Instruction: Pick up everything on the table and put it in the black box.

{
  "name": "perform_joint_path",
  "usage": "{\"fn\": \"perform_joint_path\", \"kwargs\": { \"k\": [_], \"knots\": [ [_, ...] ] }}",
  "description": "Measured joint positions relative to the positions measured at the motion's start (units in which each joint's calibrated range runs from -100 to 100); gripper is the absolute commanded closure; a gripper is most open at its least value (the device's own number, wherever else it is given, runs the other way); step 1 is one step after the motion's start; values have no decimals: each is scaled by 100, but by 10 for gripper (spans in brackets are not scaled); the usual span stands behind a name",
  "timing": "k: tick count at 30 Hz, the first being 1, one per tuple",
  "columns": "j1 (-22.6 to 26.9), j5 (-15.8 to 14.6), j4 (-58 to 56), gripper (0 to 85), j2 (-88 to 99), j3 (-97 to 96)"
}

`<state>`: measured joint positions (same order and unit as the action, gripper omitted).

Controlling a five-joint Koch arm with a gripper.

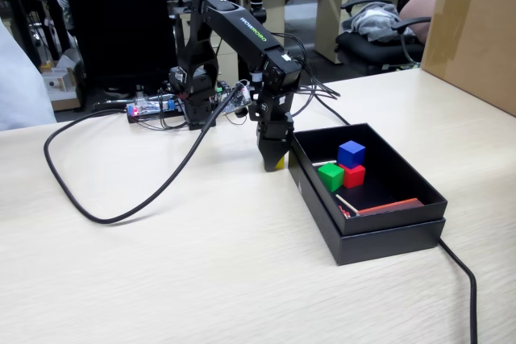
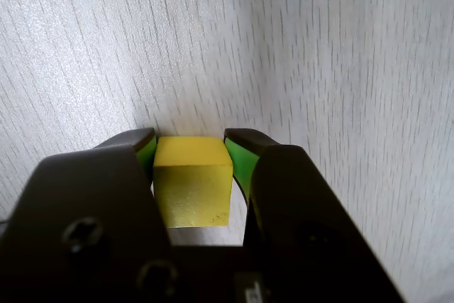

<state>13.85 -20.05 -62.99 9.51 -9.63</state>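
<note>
A yellow cube [image 2: 193,189] sits between the green-padded jaws of my gripper [image 2: 191,140], and both pads press its sides. In the fixed view the gripper [image 1: 274,163] points straight down at the table, just left of the black box [image 1: 387,235], with a corner of the yellow cube [image 1: 280,163] showing at its tip. Whether the cube rests on the table or is just clear of it cannot be told. The box holds a blue cube [image 1: 351,153], a green cube [image 1: 330,176], a red cube [image 1: 354,175] and a red flat strip [image 1: 389,205].
A thick black cable [image 1: 105,215] loops over the table on the left, and another [image 1: 463,279] runs off the box's near right. Electronics [image 1: 153,108] lie by the arm's base. A cardboard box [image 1: 476,30] stands at the far right.
</note>
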Motion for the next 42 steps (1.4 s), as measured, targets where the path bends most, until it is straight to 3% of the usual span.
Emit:
{"fn": "perform_joint_path", "kwargs": {
  "k": [5, 10, 16, 21, 26, 39, 41, 42],
  "knots": [
    [-244, 278, 201, 692, 531, -128],
    [-864, 952, 155, 692, 2304, 55],
    [-772, 1211, 124, 692, 2421, 1817],
    [-430, 1211, 101, 690, 1178, 3277],
    [-112, 1162, 93, 689, -427, 3569],
    [93, 996, 15, 682, -1761, 3962],
    [93, 991, 0, 602, -1761, 3962],
    [93, 991, 0, 485, -1761, 3971]
  ]
}}
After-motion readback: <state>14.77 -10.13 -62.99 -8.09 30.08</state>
